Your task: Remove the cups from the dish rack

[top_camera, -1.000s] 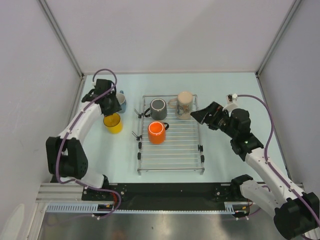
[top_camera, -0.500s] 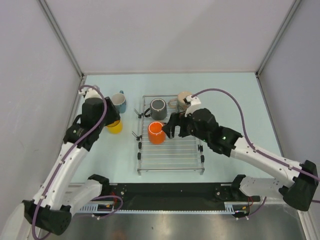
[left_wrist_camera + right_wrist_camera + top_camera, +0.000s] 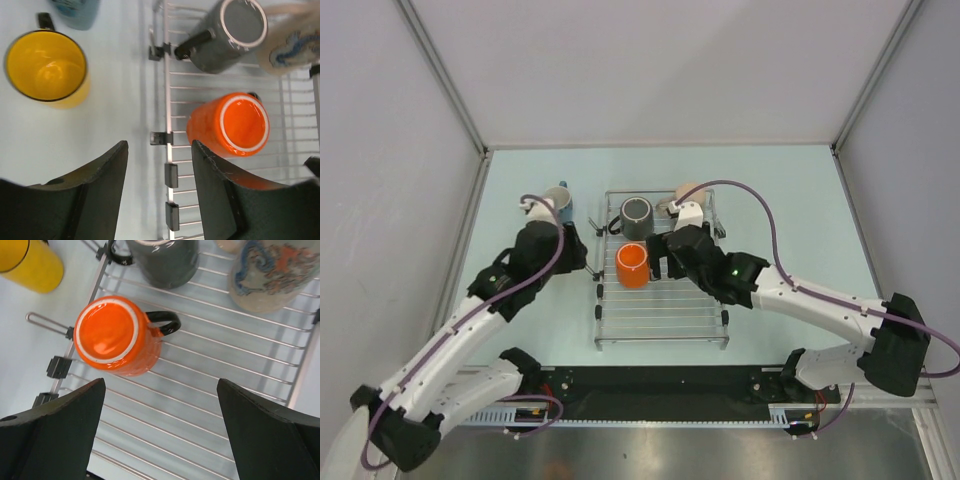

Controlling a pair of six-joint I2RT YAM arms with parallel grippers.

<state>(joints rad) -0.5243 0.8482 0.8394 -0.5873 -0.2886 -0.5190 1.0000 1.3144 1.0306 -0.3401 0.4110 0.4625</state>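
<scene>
The silver dish rack (image 3: 660, 310) holds three cups. The orange mug (image 3: 632, 265) stands upside down at its left, the dark grey mug (image 3: 637, 215) behind it, and the beige mug (image 3: 688, 193) at the back right, partly hidden by my right arm. My right gripper (image 3: 660, 258) hovers wide open just right of the orange mug (image 3: 107, 332), nothing between its fingers. My left gripper (image 3: 578, 250) is open and empty over the rack's left edge (image 3: 172, 85). The yellow mug (image 3: 47, 67) and blue mug (image 3: 75, 10) stand on the table, left of the rack.
The rack's folded wire leg (image 3: 45, 322) and black clips (image 3: 161, 137) stick out at its left edge. Grey enclosure walls close in the pale table (image 3: 790, 210) on three sides. The near half of the rack shows bare bars (image 3: 190, 415).
My left arm has come away from the yellow mug and swung right toward the rack, its jaws opening wider. My right arm has swept left from the table's right side to over the rack.
</scene>
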